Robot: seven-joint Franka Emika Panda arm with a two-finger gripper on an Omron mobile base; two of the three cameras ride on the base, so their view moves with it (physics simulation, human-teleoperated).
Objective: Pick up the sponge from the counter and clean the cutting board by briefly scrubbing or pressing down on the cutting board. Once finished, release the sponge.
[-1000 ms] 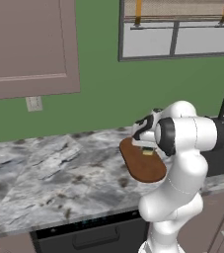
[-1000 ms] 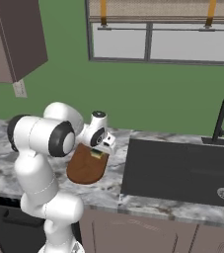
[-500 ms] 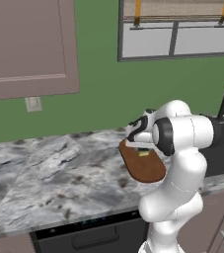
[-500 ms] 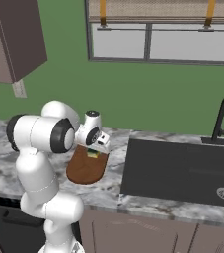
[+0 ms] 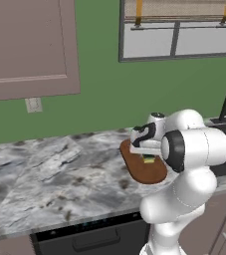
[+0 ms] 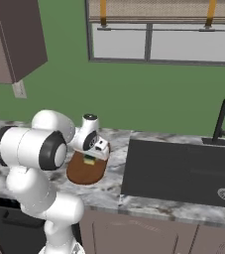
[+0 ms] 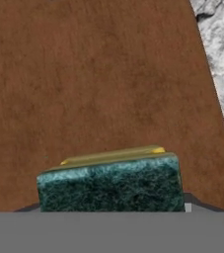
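The gripper (image 5: 148, 155), clamped on the sponge (image 7: 109, 184), hovers directly above the cutting board (image 5: 143, 169), sponge crosswise.

White rounded arm (image 5: 184, 199), dark joint discs, black trim nr wrist

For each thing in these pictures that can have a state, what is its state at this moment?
sponge: over the cutting board, at the gripper; contact with the wood cannot be told.
cutting board: lying flat on the counter, beside the sink.
gripper: low over the board, at the sponge; whether it clamps it cannot be told.
sink: dark basin, nothing seen in it.
faucet: no water seen running.
upper cabinet door: shut.
counter: carrying the board.
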